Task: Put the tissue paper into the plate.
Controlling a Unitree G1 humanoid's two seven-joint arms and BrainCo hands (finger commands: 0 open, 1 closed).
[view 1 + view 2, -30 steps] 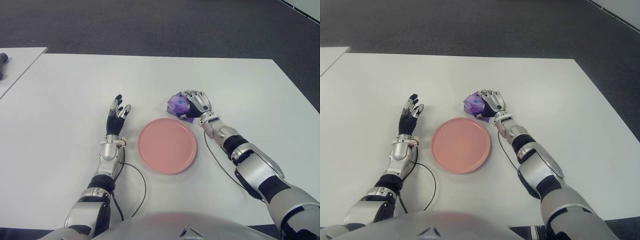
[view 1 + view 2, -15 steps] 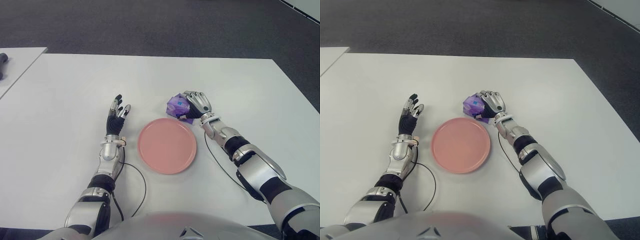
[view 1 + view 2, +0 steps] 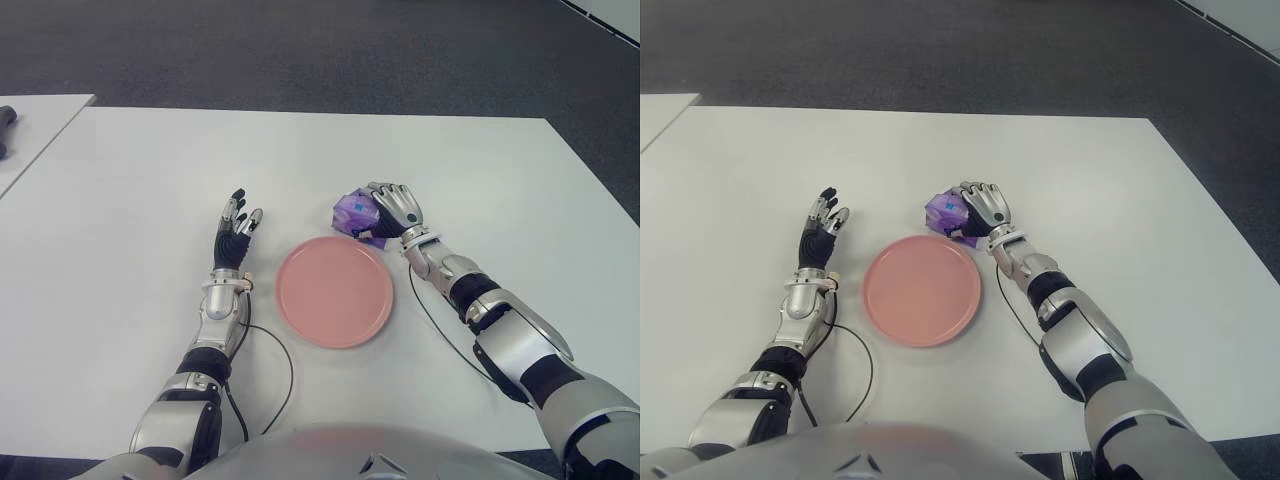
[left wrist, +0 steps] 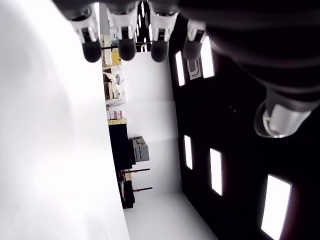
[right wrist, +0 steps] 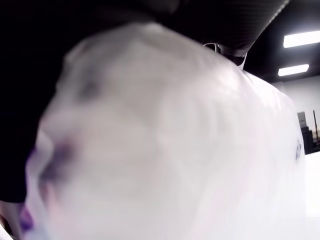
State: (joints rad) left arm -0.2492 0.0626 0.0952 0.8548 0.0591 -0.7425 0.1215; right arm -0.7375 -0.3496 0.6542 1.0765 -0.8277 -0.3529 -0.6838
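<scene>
White counter (image 3: 140, 180) spreads smooth under both arms. Right hand (image 3: 397, 210) fingers (image 3: 385, 190) are curled around the crinkly purple tissue pack (image 3: 353, 211), just beyond the plate's rim. Round, glossy pink plate (image 3: 333, 292) holds nothing yet; carrying and release remain. Left hand (image 3: 235, 237) shows beside the plate, fingers spread, holding nothing.

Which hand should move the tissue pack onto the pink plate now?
Right hand: it already grips the purple tissue pack just beyond the plate. The left hand is open, across the plate.
</scene>
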